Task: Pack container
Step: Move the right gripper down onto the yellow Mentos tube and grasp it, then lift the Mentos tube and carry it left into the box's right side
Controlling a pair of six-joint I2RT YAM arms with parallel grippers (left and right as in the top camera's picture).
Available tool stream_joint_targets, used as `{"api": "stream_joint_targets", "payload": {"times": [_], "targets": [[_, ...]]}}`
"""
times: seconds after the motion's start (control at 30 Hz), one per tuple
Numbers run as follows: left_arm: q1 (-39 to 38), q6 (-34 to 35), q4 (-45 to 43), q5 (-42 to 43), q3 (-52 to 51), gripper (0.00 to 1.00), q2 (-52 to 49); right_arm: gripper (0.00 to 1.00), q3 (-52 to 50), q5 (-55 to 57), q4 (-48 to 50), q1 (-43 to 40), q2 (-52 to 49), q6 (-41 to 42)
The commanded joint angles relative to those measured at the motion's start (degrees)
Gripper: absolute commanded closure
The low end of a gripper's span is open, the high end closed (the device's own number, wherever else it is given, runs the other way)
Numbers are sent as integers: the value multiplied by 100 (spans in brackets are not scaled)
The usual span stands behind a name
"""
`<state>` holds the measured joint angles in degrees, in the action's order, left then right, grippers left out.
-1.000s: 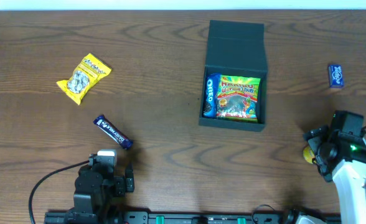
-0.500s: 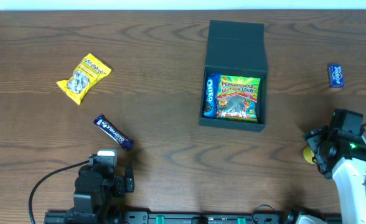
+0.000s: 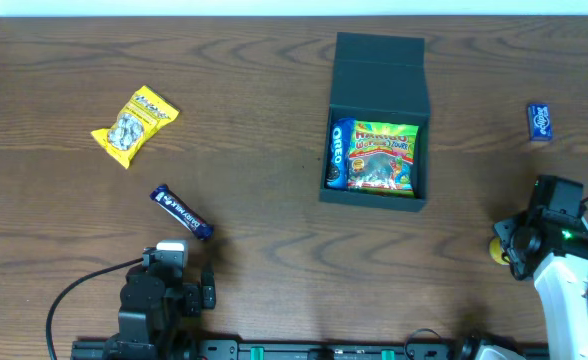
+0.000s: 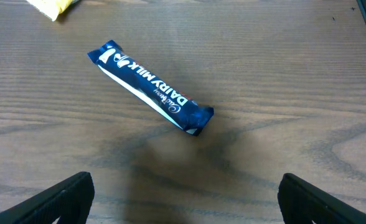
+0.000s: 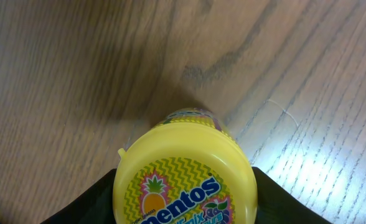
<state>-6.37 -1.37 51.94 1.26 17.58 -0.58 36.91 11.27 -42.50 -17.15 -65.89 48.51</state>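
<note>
The container [image 3: 378, 68], a dark teal box with its flap lid open to the back, holds an Oreo packet [image 3: 338, 152] and a Haribo bag [image 3: 382, 157]. At the right front, my right gripper [image 3: 505, 248] sits low over a yellow Mentos tub [image 3: 496, 250]. In the right wrist view the black fingers [image 5: 86, 202] press both sides of the tub's yellow lid [image 5: 184, 180], with the gripper [image 5: 184, 200] shut on it. My left gripper [image 4: 184, 199] rests open at the front left [image 3: 169, 280], with bare table between its fingers.
A blue Dairy Milk bar [image 4: 149, 87] lies diagonally just ahead of the left gripper [image 3: 182, 212]. A yellow snack packet [image 3: 134, 125] sits at the far left. A small blue packet [image 3: 540, 121] lies near the right edge.
The right gripper's fingers have closed in from wide open onto the Mentos tub. The left arm has not moved.
</note>
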Motion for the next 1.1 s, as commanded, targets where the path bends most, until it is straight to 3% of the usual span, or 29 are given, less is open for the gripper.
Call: {"api": "stream_joint_targets", "payload": {"times": [0.0, 0.2, 0.47, 0.77, 1.07], "targets": [[35, -37, 138, -59, -212, 5, 35, 55, -94, 31, -7, -39, -2, 4], [35, -39, 138, -59, -212, 4, 35, 67, -264, 28, 111, -39, -2, 7], [35, -39, 138, -59, -212, 5, 35, 90, -291, 31, 205, -39, 4, 4], [35, -39, 138, -59, -212, 5, 35, 99, -273, -63, 247, -39, 614, -44], [35, -39, 138, -59, -212, 5, 35, 99, 385, -1178, -107, 11, 1130, -1106]]}}
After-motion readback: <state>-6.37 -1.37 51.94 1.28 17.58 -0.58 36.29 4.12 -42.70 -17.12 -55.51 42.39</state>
